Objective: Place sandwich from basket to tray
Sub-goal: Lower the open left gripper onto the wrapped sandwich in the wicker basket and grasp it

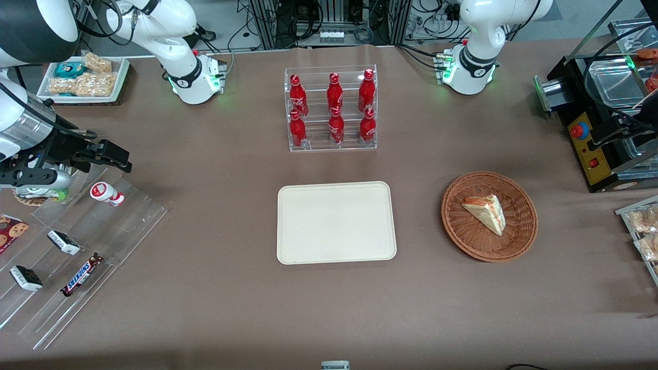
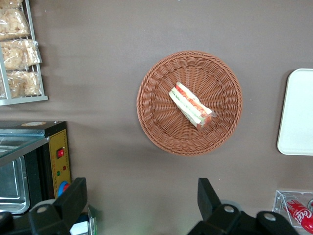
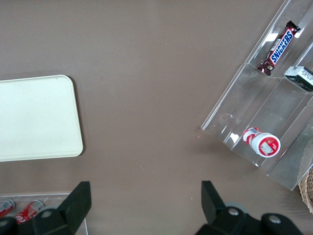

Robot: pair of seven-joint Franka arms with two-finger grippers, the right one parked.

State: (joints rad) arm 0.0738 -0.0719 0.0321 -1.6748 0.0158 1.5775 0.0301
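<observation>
Wrapped sandwich (image 1: 486,211) lying on its side in the wicker basket (image 1: 524,234), nothing else in there with it. Likely light, soft and easily crushed, the clear film probably slippery (a gentle squeeze across the two flat bread faces near the thick end looks the safest hold, rather than on the thin tip). Cream tray (image 1: 336,222) bare on the worktop (image 1: 205,308) beside the basket, toward the parked arm's end. Left arm's pincer (image 2: 142,203) spread wide, holding nothing, poised high above the worktop back by the oven, well away from the basket, not yet over the sandwich.
</observation>
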